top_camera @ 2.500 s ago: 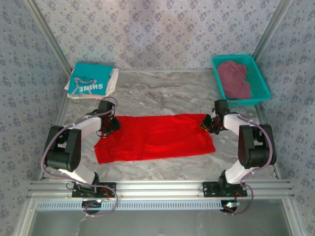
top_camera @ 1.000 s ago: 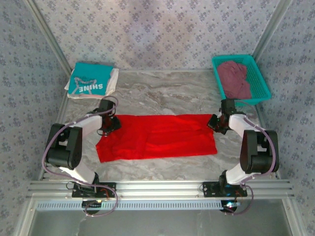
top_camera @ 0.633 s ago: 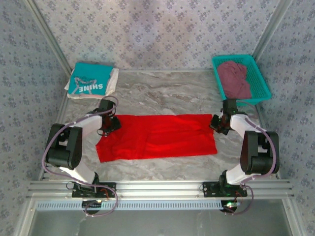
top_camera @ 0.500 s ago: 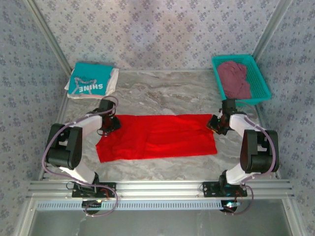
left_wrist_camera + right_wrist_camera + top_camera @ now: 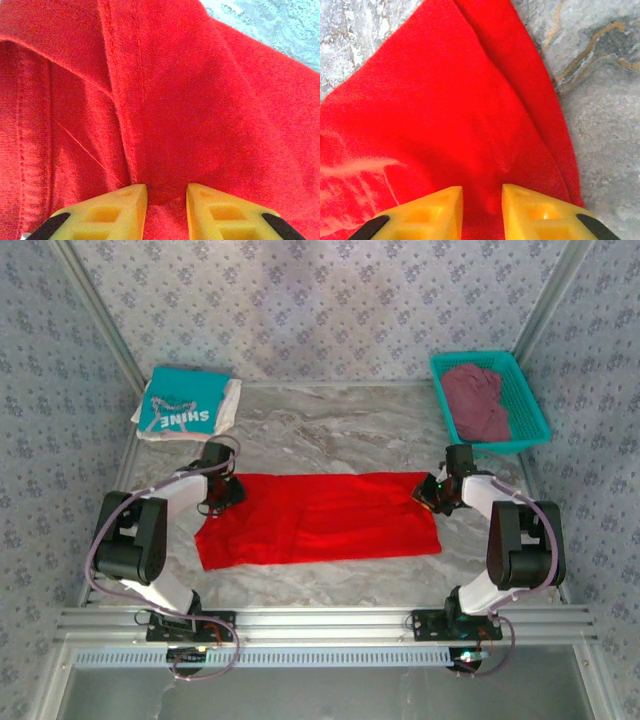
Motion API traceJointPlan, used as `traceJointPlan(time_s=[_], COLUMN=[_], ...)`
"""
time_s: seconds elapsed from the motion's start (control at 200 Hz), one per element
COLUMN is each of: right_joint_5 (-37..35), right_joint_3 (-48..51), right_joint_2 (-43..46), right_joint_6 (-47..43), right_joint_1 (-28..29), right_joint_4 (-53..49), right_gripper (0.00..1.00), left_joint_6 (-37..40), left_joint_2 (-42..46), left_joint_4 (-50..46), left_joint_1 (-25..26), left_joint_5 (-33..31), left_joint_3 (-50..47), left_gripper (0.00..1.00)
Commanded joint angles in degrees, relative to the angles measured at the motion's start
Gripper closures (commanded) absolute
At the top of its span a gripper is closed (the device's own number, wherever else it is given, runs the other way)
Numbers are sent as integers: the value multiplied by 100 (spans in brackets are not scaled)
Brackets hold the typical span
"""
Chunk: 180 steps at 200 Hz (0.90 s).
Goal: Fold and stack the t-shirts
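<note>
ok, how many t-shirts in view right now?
4. A red shirt spread mid-table; a teal shirt folded far left, on a white shirt; a maroon shirt bunched in the basket, which may hide more.

The bench is bare behind the red shirt from side to side: clear passage. The far left corner is taken by the teal shirt on a white shirt, the far right corner by the basket holding the maroon shirt. A bare strip runs along the red shirt's near edge. Left arm and right arm stand at its ends, close to the side walls.
</note>
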<state>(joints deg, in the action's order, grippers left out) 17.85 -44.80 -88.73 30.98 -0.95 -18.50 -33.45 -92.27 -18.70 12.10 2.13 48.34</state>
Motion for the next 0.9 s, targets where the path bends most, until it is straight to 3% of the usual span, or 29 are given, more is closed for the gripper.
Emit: traceJointPlan(time_s=[0.0, 0.11, 0.34, 0.445, 0.62, 0.894], right_joint_5=[14, -71, -167, -135, -18, 77], right_joint_3=[88, 85, 189, 203, 359, 481], right_joint_2=[69, 165, 390, 409, 332, 180], right_joint_6=[218, 253, 221, 128, 104, 196], right_joint_1=[16, -1, -123, -193, -177, -33], right_joint_4=[161, 167, 65, -118, -151, 143], right_gripper=[80, 89, 96, 83, 71, 63], left_joint_6=[98, 101, 106, 110, 120, 120], left_joint_2=[-114, -116, -169, -168, -208, -222], left_joint_4=[-273, -264, -257, -257, -283, -241], left_joint_1=[-14, -18, -23, -23, -23, -23], left_joint_5=[-41, -38, -40, -23, 15, 52], left_joint_3=[9, 9, 53, 71, 123, 97], left_gripper=[72, 72, 73, 73, 73, 73])
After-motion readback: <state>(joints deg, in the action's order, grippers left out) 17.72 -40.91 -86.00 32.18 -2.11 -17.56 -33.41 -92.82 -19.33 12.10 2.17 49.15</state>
